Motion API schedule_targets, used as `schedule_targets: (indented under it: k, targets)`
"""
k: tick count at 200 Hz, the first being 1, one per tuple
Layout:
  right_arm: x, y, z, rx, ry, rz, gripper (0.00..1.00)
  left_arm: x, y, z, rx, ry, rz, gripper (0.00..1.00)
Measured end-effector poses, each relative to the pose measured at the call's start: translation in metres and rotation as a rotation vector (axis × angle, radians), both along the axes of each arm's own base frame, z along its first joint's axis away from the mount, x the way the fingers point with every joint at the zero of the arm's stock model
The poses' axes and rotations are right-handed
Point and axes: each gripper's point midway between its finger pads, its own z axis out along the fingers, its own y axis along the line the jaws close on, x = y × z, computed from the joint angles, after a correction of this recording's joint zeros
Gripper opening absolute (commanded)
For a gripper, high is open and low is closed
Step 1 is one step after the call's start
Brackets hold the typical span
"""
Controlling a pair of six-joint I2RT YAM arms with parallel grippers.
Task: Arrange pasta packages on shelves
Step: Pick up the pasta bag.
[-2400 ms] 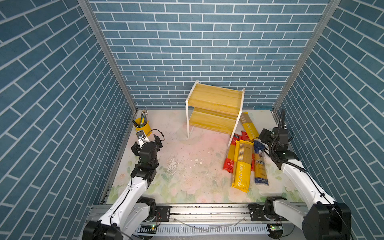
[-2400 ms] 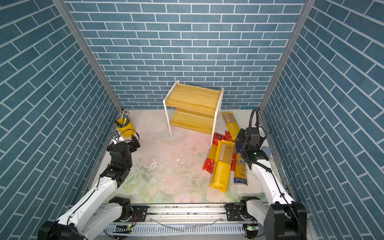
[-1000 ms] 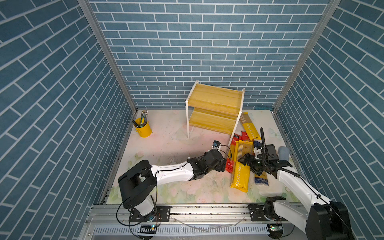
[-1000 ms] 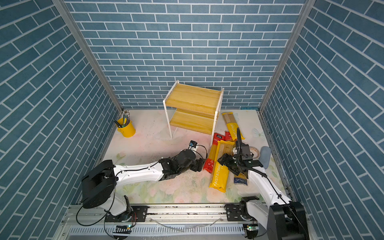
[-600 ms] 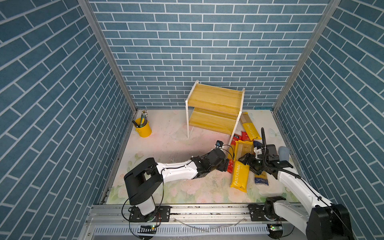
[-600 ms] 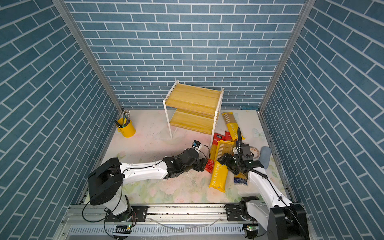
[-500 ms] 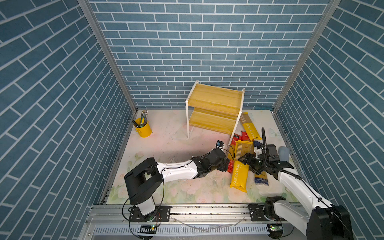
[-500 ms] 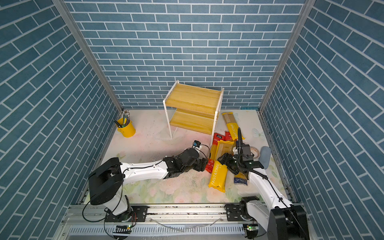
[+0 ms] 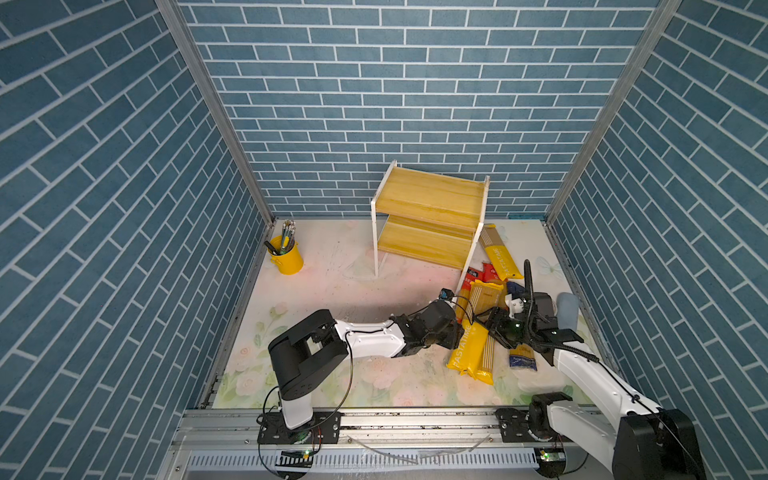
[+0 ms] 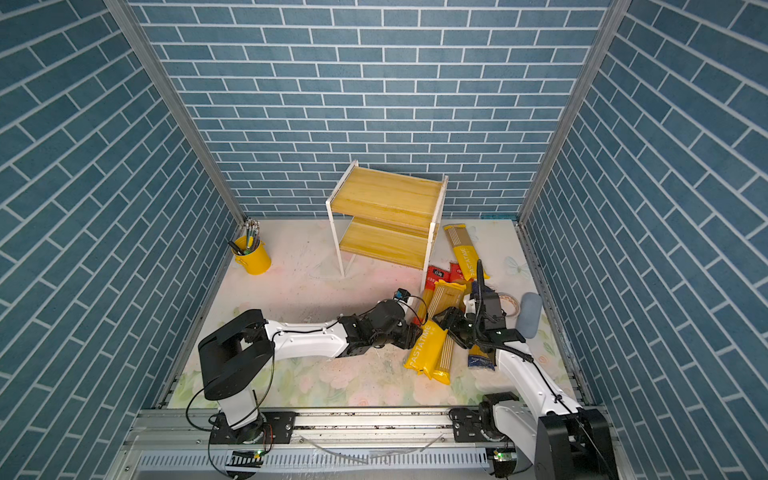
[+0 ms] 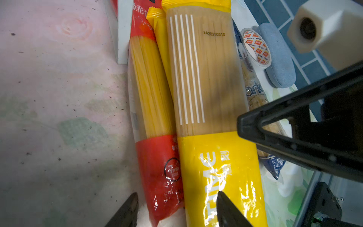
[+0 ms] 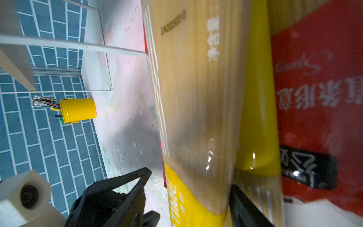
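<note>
- Pasta packages (image 9: 484, 295) are lying in a loose heap at about four o'clock on the floral mat (image 9: 332, 291). None is sitting yet on the shelves (image 9: 428, 199), which are standing at twelve o'clock.
- The left gripper (image 11: 176, 193) is holding its jaws apart across the red-ended bag (image 11: 157, 157). One finger is overlapping the edge of the neighbouring PASTATIME bag (image 11: 216, 167), and nothing is being clamped.
- The right gripper (image 12: 190, 177) is straddling that same PASTATIME bag from its three o'clock side. Its jaws are apart, with one finger touching the film and the other showing a gap.
- The bag is probably light and stiff along its length, but the dry strands inside are likely to snap if it is bent.
- Its glossy film is looking slippery, so a hold across the width near the middle, where tan meets yellow, seems best balanced.
- A blue-ended bag (image 11: 273, 163) is lying just beside it at three o'clock, with a tape roll (image 11: 255, 47) beyond.
- Another PASTATIME bag (image 9: 500, 259) is lying at one o'clock by the shelves' white leg.
- The pencil cup (image 9: 286, 259) is standing well apart at ten o'clock.
</note>
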Motion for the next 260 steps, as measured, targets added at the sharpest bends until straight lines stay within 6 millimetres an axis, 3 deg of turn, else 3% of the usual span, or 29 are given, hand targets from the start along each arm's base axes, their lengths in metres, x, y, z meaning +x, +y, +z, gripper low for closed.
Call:
schedule_targets:
  k: [55,127,186,223,260]
  targets:
    - [0.005,0.003,0.000,0.025,-0.012,-0.005,0.59,0.000,-0.005,0.005,-0.031,0.002,-0.001,0.53]
    - [0.008,0.001,0.000,0.029,-0.037,-0.027,0.54,0.002,-0.014,0.006,-0.058,0.013,-0.005,0.50]
    - [0.012,0.001,-0.011,0.045,-0.016,-0.054,0.35,0.002,-0.013,0.007,-0.060,0.013,0.000,0.50]
    - [0.015,0.002,-0.007,0.064,-0.025,-0.067,0.19,0.002,0.002,0.026,-0.079,-0.018,0.026,0.50]
    - [0.015,0.003,-0.005,0.092,-0.034,-0.075,0.16,0.007,0.013,0.048,-0.107,-0.058,0.061,0.51]
